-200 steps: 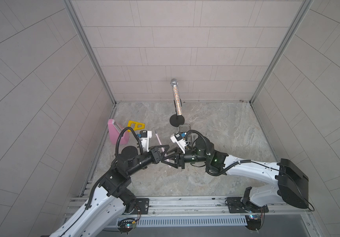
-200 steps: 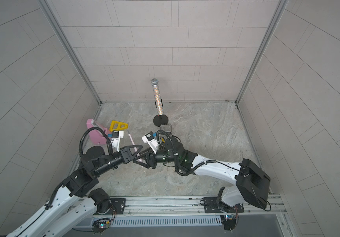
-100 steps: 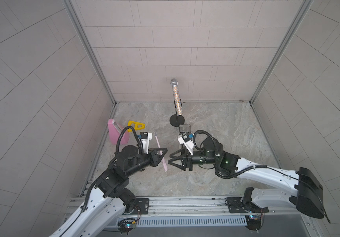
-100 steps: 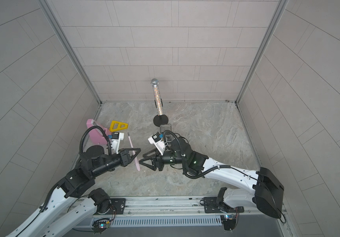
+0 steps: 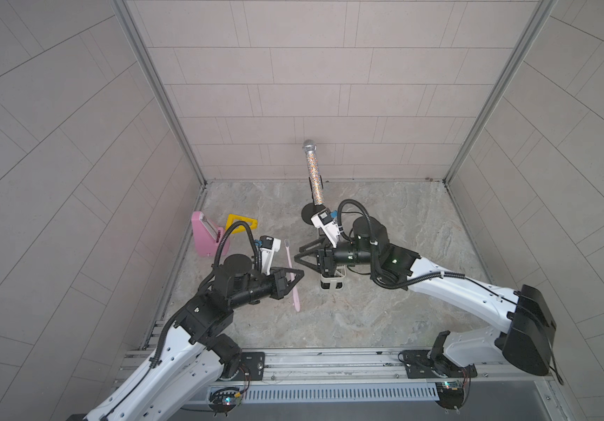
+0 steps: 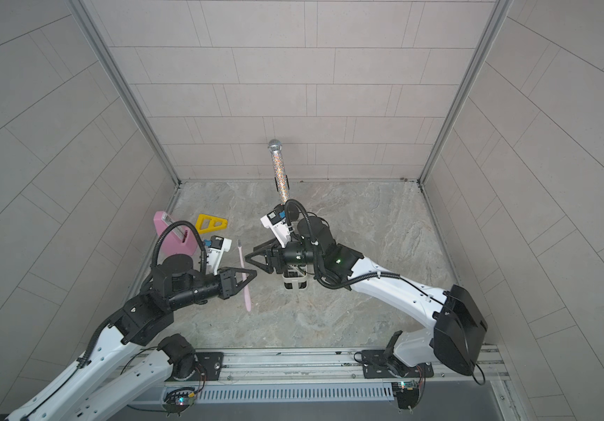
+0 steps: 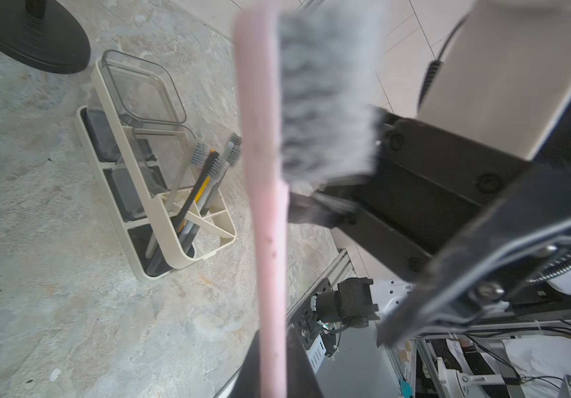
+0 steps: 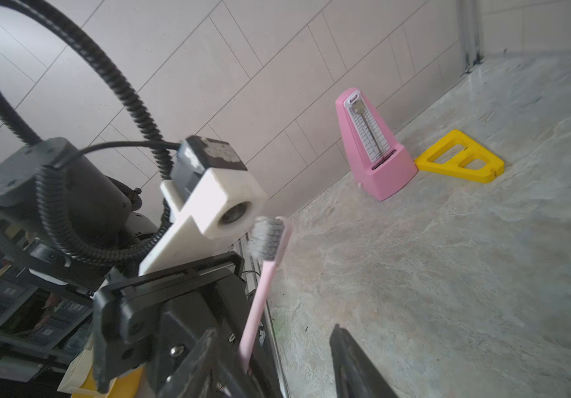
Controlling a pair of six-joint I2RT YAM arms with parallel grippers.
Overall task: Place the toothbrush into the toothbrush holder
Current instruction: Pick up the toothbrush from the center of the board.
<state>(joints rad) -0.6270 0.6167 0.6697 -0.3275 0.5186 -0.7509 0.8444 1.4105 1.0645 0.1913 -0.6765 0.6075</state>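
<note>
While the right gripper (image 5: 298,255) hovers with its jaws spread and empty, the left gripper (image 5: 295,276) faces it from nine o'clock, clamped tight. Beneath the right one stands the cream toothbrush holder (image 5: 333,282). The pink toothbrush (image 5: 289,258) sits in the left one's grip, bristles toward twelve o'clock, apart from the holder.

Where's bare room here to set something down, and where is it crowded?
Free: the stone surface between the right arm and the wall beside it, and the front strip between the toothbrush and the rail. Crowded: the middle, where the left gripper, right gripper and toothbrush holder cluster, and along the left wall with the pink metronome and yellow triangle.
</note>
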